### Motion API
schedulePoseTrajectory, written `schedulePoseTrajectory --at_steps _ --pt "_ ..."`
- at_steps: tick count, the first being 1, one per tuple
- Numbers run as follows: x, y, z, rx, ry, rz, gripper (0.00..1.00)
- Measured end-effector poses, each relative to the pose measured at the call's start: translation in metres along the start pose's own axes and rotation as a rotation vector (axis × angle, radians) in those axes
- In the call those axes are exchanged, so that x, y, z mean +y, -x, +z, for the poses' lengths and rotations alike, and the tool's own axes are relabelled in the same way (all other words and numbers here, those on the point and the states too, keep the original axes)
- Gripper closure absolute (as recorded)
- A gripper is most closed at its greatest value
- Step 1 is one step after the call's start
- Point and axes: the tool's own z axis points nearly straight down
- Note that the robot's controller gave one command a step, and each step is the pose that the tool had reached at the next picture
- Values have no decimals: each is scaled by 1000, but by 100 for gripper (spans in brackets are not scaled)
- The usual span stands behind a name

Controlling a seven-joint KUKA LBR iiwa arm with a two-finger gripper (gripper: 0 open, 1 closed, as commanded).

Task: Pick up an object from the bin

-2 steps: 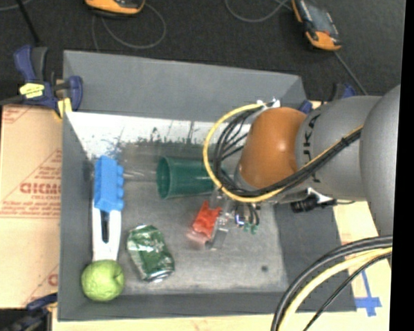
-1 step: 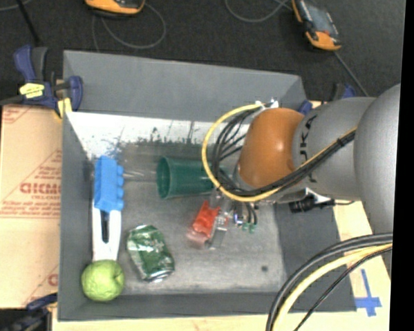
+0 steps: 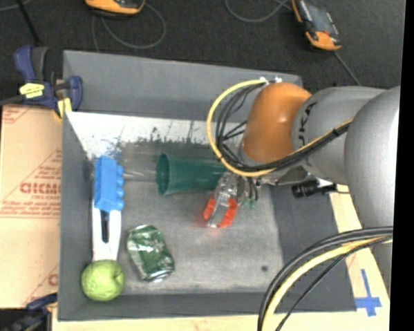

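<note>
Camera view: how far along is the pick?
Done: the jaws are down in the bin, open, beside the green cup lying on its side. In hand: nothing between them. Left: grasp and lift; crushed can, blue tool and green apple lie untouched.

A crushed green metal can (image 3: 150,252) lies just beside a round green apple (image 3: 103,280); a blue-and-white plastic tool (image 3: 107,204) ends at that apple.

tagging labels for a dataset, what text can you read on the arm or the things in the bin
"KU": black letters on the arm, on its grey shell; the rest is hidden.
Too blurred to read: pale print on the crushed green can.
No text: green cup, blue tool, green apple.
</note>
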Motion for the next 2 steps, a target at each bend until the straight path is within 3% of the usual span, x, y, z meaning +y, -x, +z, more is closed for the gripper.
schedulePoseTrajectory --at_steps 1,2 --pt "-1 4 3 -25 3 1 0" --pt "-1 3 4 -24 3 1 0"
